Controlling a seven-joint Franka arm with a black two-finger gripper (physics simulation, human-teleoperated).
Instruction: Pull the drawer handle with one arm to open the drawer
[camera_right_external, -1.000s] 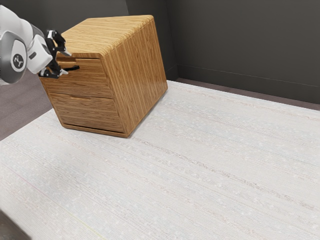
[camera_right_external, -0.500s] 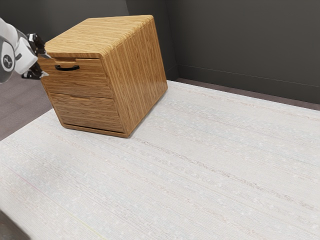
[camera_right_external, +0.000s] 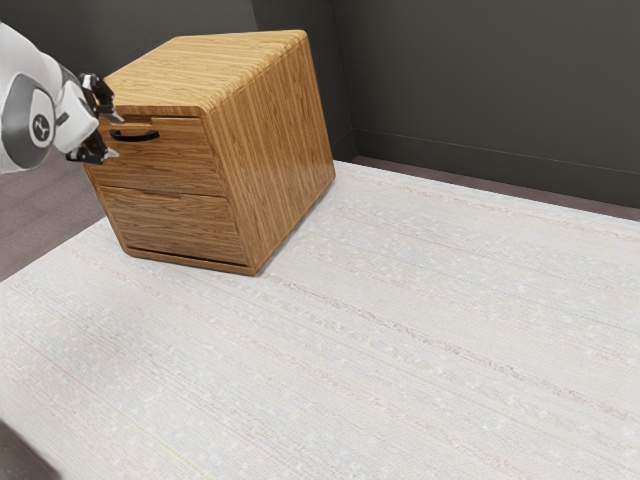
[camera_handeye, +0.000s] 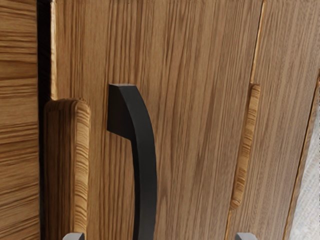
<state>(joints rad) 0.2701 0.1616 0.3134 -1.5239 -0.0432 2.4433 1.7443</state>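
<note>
Exterior view: one wooden cabinet (camera_right_external: 270, 130) stands on the table (camera_right_external: 400, 350) near its far corner at the exterior view's left, with its front close to the table edge and dark floor (camera_right_external: 40, 210) beyond. The rest of the table, toward the exterior view's right and foreground, lies open. The cabinet holds two drawers, the top drawer (camera_right_external: 175, 160) above the lower drawer (camera_right_external: 180, 220). One black handle (camera_right_external: 135, 135) sits high on the top drawer's front. Whether that drawer is drawn out at all cannot be told here. The arm (camera_right_external: 25, 110) enters from the exterior view's left. Its tool (camera_right_external: 105, 127) is at the handle's left end, released, with one finger above and one below the handle's line. Wrist view: the handle (camera_handeye: 140, 165) runs as a curved black bar across the top drawer front (camera_handeye: 200, 75). Two grey fingertips (camera_handeye: 74, 235) stand well apart on either side of it, neither touching. This view adds a narrow dark gap (camera_handeye: 44, 50) along the drawer front's upper edge. It also shows one wooden pull (camera_handeye: 244, 150) at the seam with the lower drawer front (camera_handeye: 285, 100).
</note>
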